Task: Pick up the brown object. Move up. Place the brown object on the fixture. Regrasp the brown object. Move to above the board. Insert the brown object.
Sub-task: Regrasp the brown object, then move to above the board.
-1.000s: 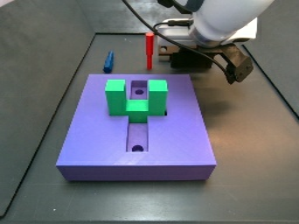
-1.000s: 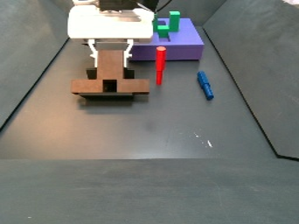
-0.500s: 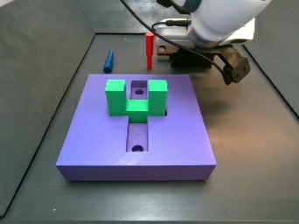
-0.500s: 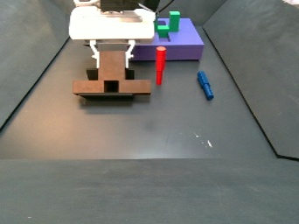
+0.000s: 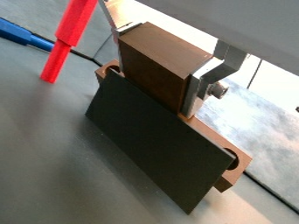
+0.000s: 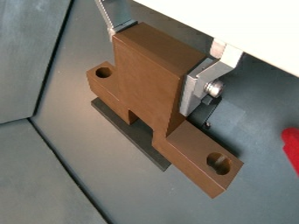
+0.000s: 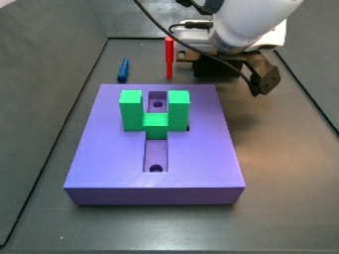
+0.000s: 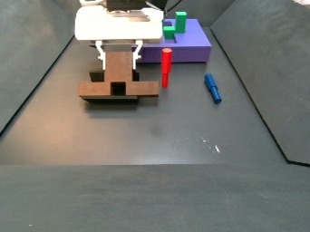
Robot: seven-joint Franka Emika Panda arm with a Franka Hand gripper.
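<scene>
The brown object (image 6: 193,157) is a bar with a round hole near each end and an upright block rising from its middle. My gripper (image 6: 158,63) is shut on that block, a silver finger (image 6: 197,87) pressed flat to each side. The bar lies across the dark fixture (image 6: 126,129) on the floor. In a wrist view the fixture (image 5: 152,144) hides the lower part of the brown object (image 5: 152,74). In a side view the gripper (image 8: 118,56) stands straight above the brown object (image 8: 118,89). The lilac board (image 7: 199,164) lies apart from it.
A green U-shaped block (image 7: 149,109) stands on the board across its long slot. An upright red peg (image 8: 166,65) stands close beside the fixture. A blue piece (image 8: 213,88) lies flat beyond the peg. Dark walls enclose the floor.
The gripper has shifted only slightly. It stays shut on the brown object, which stays at the fixture.
</scene>
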